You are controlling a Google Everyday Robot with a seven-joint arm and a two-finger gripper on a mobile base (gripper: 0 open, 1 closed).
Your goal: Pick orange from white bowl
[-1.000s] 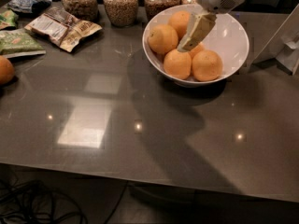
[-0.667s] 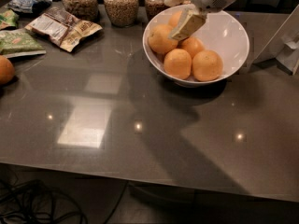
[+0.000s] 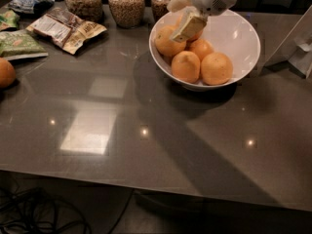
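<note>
The white bowl (image 3: pixel 239 33) stands at the back of the dark table and holds several oranges. My gripper (image 3: pixel 188 27) hangs over the bowl's back left part, right in front of a partly hidden orange (image 3: pixel 195 35). Four more oranges are in view: one at the left (image 3: pixel 167 41), partly covered by the gripper, one in the middle (image 3: pixel 201 48), one at the front (image 3: pixel 185 66) and one at the front right (image 3: pixel 217 68). I cannot tell whether the gripper touches or holds the hidden orange.
Three glass jars of grains (image 3: pixel 126 5) stand behind the bowl to the left. Snack packets (image 3: pixel 66 29) and a green bag (image 3: pixel 18 45) lie at the back left. A lone orange (image 3: pixel 6 72) sits at the left edge. A white object (image 3: pixel 297 38) stands right of the bowl.
My gripper has moved to the left inside the bowl, from the middle oranges toward the back left one. The middle orange now shows. The other oranges have not moved.
</note>
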